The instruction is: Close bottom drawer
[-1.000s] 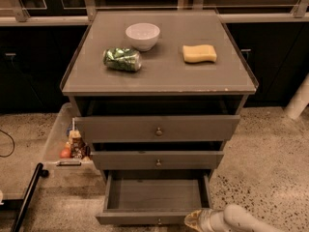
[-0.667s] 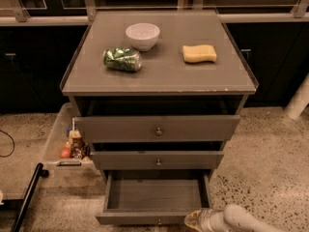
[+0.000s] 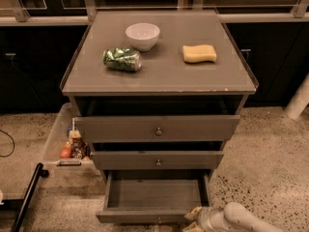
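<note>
In the camera view, the bottom drawer (image 3: 154, 196) stood pulled well out toward the near edge of the scene. Its shallow box was bare inside, and its slim front panel with the small knob (image 3: 159, 221) lay almost at the lower border. Above it, the middle drawer (image 3: 158, 159) and the top drawer (image 3: 157, 128) each sat slightly proud of the cabinet, far less extended.

The gripper (image 3: 194, 218) was low at the near right, just beside the right end of the bottom drawer's front, with the pale arm (image 3: 239, 220) trailing off to the right. Whether it touched the panel could not be told, but it was released.

On the cabinet top (image 3: 164, 79) sat a white bowl (image 3: 143, 35), a green can (image 3: 122, 59) on its side and a yellow sponge (image 3: 199, 53).

Judged from this, the closing was hardly begun: nearly the whole inward push toward the far side remained.
</note>
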You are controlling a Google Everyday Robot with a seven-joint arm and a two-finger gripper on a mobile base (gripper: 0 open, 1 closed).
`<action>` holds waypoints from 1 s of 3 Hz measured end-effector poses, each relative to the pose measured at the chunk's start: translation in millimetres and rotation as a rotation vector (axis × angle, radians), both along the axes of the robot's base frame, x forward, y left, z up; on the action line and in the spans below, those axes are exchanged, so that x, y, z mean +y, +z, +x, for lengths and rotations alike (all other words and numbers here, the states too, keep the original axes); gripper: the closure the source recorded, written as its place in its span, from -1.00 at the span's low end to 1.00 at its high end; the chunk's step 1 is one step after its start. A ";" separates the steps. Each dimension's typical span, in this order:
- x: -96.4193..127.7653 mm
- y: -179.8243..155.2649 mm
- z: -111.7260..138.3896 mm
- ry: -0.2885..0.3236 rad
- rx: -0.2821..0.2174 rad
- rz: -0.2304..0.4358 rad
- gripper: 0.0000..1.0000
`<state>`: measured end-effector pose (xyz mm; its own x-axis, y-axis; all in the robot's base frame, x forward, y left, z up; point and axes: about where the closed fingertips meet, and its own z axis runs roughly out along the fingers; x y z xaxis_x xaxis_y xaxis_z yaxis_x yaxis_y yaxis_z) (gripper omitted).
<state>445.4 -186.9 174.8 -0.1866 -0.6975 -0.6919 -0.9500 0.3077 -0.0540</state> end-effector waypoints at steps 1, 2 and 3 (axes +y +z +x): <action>0.7 1.4 2.8 0.003 -0.010 -0.001 -0.70; 12.6 14.5 42.6 0.046 -0.076 -0.018 -0.23; 20.2 26.3 82.2 0.091 -0.139 -0.048 0.24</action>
